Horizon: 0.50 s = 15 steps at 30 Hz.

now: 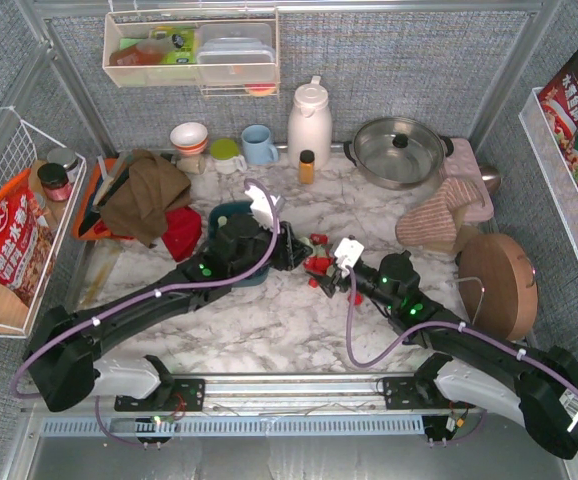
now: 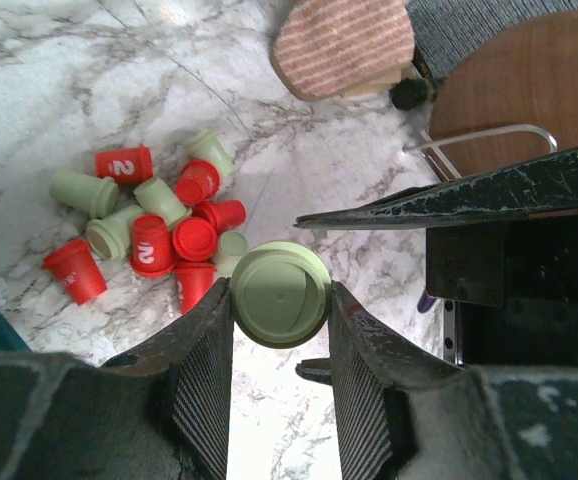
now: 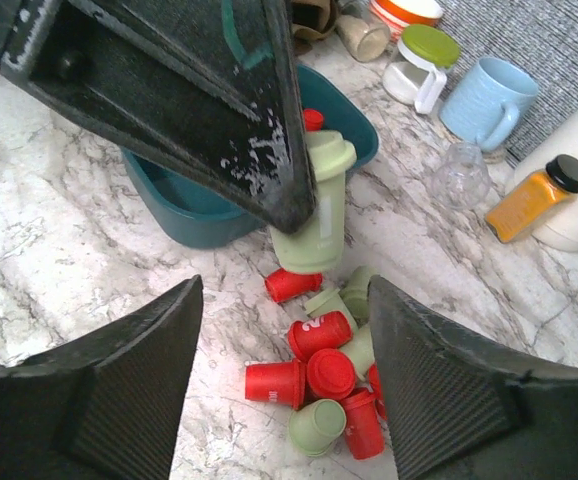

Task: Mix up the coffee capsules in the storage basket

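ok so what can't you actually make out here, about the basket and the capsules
1. Inside of the storage basket: in the right wrist view, the left gripper blocks most of it; only one red capsule shows there.
2. Same basket, left wrist view: cut off by the left edge, just a corner.
3. The loose capsules, top view: too small to count.

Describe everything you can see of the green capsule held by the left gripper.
The green capsule is a pale mint, tapered, plastic-looking cup with a flanged rim at one flat end. The left gripper pinches its sides, holding it off the marble table, beside the teal basket and near the loose pile of capsules.
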Tool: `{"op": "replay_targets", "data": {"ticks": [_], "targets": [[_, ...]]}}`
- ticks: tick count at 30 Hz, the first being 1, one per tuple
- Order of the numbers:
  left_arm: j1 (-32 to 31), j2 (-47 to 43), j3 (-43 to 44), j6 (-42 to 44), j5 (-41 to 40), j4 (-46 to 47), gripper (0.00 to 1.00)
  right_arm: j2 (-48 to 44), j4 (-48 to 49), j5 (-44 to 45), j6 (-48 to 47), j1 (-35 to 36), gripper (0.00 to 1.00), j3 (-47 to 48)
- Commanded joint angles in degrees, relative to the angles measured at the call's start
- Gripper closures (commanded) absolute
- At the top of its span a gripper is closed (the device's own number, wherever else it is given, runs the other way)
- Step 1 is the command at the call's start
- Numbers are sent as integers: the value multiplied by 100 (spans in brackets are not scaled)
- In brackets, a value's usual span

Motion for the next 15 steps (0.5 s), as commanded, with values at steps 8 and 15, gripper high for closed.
{"op": "replay_targets", "data": {"ticks": [8,15], "targets": [[114,-48,288,332,-2336,-959,73,46,-72,1407,291,-5,25,118],[928,469,283,337,-3023,-843,72,241,-476,2096,657,-43,25,292]]}}
